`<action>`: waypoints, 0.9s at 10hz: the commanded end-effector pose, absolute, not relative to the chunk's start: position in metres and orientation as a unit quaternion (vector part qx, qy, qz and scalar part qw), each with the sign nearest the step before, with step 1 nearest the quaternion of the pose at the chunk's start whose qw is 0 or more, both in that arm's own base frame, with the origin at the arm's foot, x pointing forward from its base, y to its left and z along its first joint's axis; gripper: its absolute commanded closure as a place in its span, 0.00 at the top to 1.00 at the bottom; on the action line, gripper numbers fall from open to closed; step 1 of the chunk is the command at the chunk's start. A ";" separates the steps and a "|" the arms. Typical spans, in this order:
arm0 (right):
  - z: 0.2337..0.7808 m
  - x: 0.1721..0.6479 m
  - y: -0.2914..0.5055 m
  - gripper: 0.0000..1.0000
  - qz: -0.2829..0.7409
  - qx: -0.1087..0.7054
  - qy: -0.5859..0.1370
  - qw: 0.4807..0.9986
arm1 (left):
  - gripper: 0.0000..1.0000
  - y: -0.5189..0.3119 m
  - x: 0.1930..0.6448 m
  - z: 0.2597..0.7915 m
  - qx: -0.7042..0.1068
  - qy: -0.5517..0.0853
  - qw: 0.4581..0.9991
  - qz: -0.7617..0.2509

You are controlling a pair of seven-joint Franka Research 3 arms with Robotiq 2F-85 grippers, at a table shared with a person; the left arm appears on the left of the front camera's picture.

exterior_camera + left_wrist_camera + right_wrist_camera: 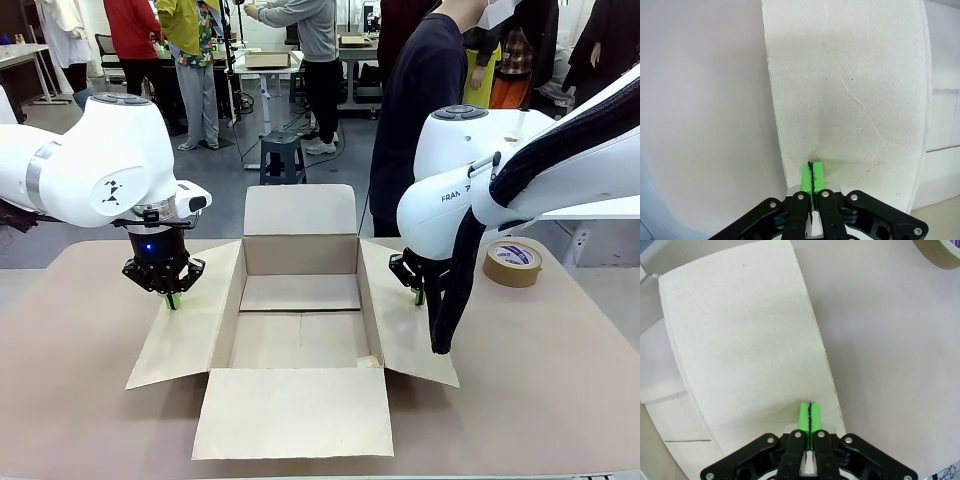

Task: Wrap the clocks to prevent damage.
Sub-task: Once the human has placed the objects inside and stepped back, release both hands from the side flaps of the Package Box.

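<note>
An open cardboard box (300, 255) stands in the middle of the table with all its flaps folded outward. My left gripper (173, 298) is shut, its green pads (807, 176) together, and their tips touch the left side flap (850, 100) near its outer edge. My right gripper (418, 295) is also shut, pads (804, 417) pressed together, and rests its tips on the right side flap (740, 340) close to that flap's edge. Nothing sits between either pair of fingers. The box's inside shows bare cardboard.
A roll of brown tape (513, 262) lies on the table at the right, past my right arm, and its edge is at the right wrist view's top right corner (940, 252). A person in a dark top (425, 100) stands behind the box. The front flap (295, 410) lies flat toward me.
</note>
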State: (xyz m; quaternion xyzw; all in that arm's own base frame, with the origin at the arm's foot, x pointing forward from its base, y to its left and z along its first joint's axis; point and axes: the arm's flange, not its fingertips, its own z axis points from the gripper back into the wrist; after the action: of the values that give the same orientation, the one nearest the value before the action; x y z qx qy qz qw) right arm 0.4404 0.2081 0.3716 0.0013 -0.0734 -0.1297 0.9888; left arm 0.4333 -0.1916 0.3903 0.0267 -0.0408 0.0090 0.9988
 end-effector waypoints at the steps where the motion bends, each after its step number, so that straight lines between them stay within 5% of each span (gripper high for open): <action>1: 0.371 0.440 0.208 0.01 -0.135 -0.010 -0.077 0.988 | 0.00 -0.191 0.433 0.390 0.034 -0.041 0.999 0.008; 9: 0.371 0.440 0.208 0.01 -0.135 -0.010 -0.077 0.988 | 0.00 -0.191 0.433 0.390 0.034 -0.041 0.999 0.008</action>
State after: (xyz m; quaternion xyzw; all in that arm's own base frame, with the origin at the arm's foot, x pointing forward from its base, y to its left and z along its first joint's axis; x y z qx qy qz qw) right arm 0.4404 0.2081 0.3716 0.0013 -0.0734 -0.1297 0.9888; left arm 0.4333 -0.1916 0.3903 0.0267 -0.0408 0.0090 0.9988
